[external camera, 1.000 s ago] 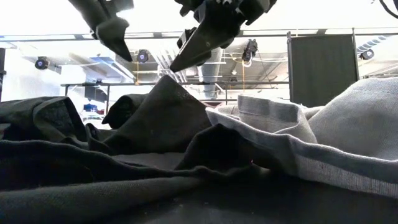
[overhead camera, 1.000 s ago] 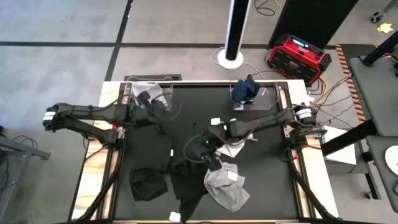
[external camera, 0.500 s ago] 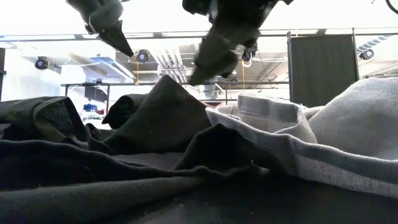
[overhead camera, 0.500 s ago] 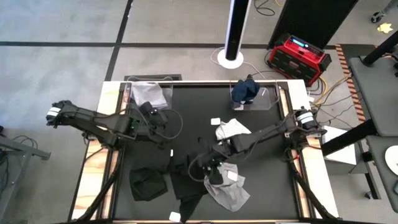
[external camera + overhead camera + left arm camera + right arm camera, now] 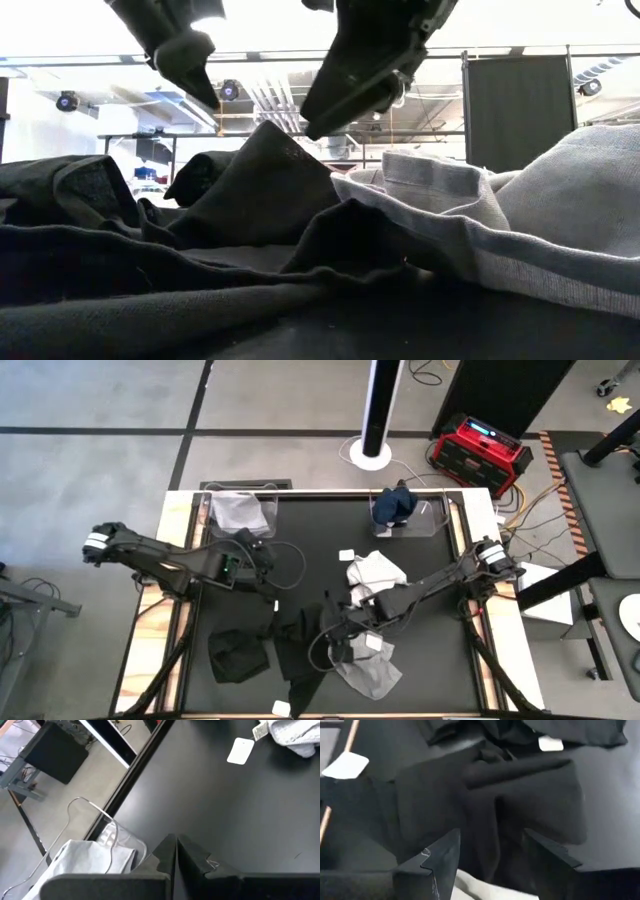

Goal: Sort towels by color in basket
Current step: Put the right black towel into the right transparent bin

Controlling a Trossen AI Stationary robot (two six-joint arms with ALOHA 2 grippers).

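At the far left corner of the table [image 5: 420, 570], a light grey towel [image 5: 238, 511] lies in a clear basket [image 5: 268, 510]. The left gripper [image 5: 264, 558] hangs just near of it, fingers pressed together, holding nothing. Black towels [image 5: 270, 645] are heaped at the near middle. Above them the right gripper [image 5: 490, 852] hovers, fingers spread, empty. A grey towel [image 5: 366, 665] lies beside it, a white one [image 5: 374, 570] farther back. At the far right, a navy towel [image 5: 394, 503] sits in a second clear basket [image 5: 430, 518].
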